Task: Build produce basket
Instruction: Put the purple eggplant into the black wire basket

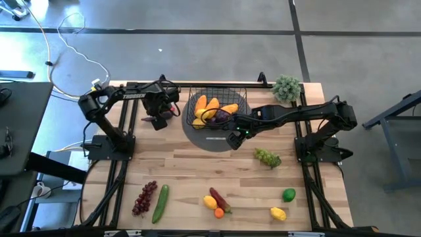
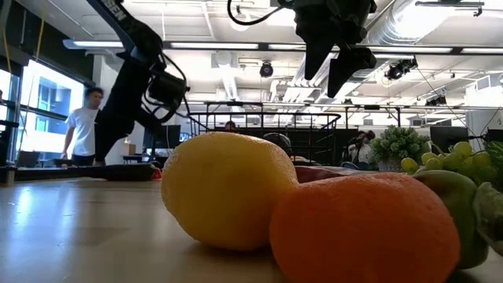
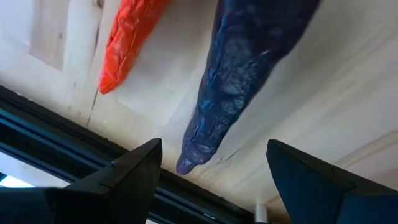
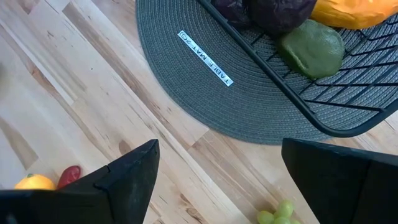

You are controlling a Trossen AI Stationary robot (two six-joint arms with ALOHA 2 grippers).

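Basket [image 1: 217, 108] sits on the round mat [image 1: 209, 138] at the worktop's [image 1: 191, 164] far middle, partly filled. You've still got grapes [image 1: 268, 157], cucumber [image 1: 160, 203], lime [image 1: 289, 195] and lemon [image 1: 278, 213] loose on the worktop. Right gripper [image 1: 234, 139] hovers open and empty by the mat; left gripper [image 1: 158, 122] open beside the basket.

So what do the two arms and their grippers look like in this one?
Both arms are black, jointed and slim. The left arm has a small white label near the elbow. The right gripper shows a small green light. The fingers are dark, flat and taper to angular tips.
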